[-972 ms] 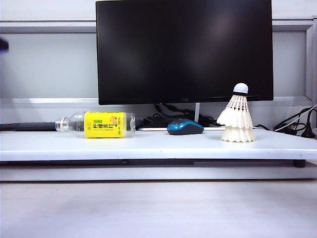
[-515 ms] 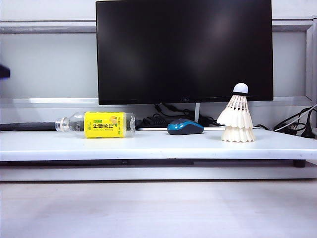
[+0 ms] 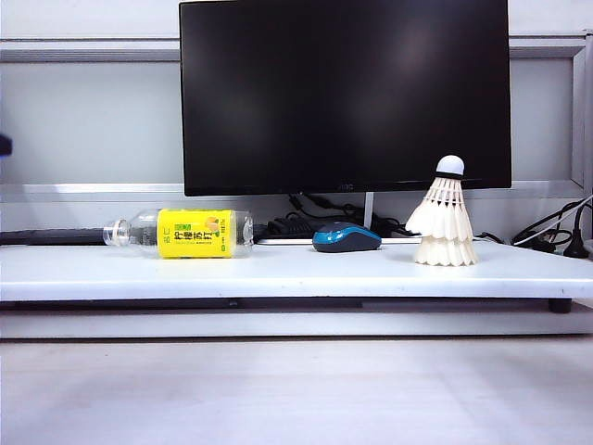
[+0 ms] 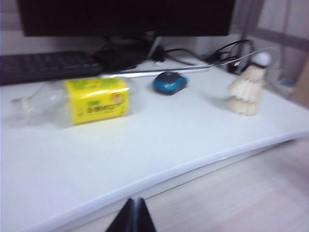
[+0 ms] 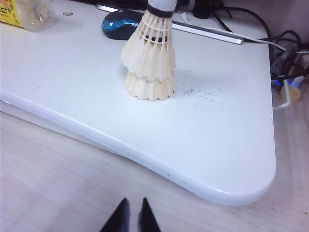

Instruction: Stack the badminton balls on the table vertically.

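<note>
The badminton balls (image 3: 443,221) stand nested one over the other, cork tip up, on the right part of the table (image 3: 278,273), right of the mouse (image 3: 346,237) and clear of both arms. The left gripper (image 4: 132,217) hangs off the table's front edge with fingertips pressed together, holding nothing; the right gripper (image 5: 131,217) sits likewise before the stack, fingertips nearly touching, empty

Shuttlecocks stacked on the table

You see two white feather shuttlecocks (image 3: 444,222) nested upright, tip up, on the white table (image 3: 278,273), right side.
</note>
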Robot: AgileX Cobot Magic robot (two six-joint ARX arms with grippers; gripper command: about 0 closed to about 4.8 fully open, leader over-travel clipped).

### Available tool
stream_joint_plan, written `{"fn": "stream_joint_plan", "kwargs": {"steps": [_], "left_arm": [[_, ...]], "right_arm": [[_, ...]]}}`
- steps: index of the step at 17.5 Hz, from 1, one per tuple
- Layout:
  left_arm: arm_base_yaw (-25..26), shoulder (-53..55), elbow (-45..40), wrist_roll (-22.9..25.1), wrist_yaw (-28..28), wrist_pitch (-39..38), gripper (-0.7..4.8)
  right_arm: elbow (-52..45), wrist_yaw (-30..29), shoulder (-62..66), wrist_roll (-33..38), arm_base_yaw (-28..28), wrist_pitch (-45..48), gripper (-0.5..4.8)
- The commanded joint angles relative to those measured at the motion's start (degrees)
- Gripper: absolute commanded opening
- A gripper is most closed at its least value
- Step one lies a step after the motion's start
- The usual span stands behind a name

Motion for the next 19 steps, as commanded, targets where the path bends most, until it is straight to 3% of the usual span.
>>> {"fn": "stream_joint_plan", "kwargs": {"steps": [1, 9, 19], "left_arm": [[-0.04, 0.04, -0.15, 0.0, -1.4, -2.01, 0.18], [-0.04, 0.04, -0.15, 0.0, -1.38, -8.9, 0.18], [-0.04, 0.04, -0.15, 0.02, -1.18, -8.98, 0.23]], "right_arm": [[-0.04, -0.13, 0.07, 0.7, 0.07, -0.39, 0.41], [-0.04, -0.09, 0.04, 0.7, 0.04, -0.24, 0.44], [-0.04, -0.09, 0.04, 0.68, 0.04, -0.24, 0.44]]}}
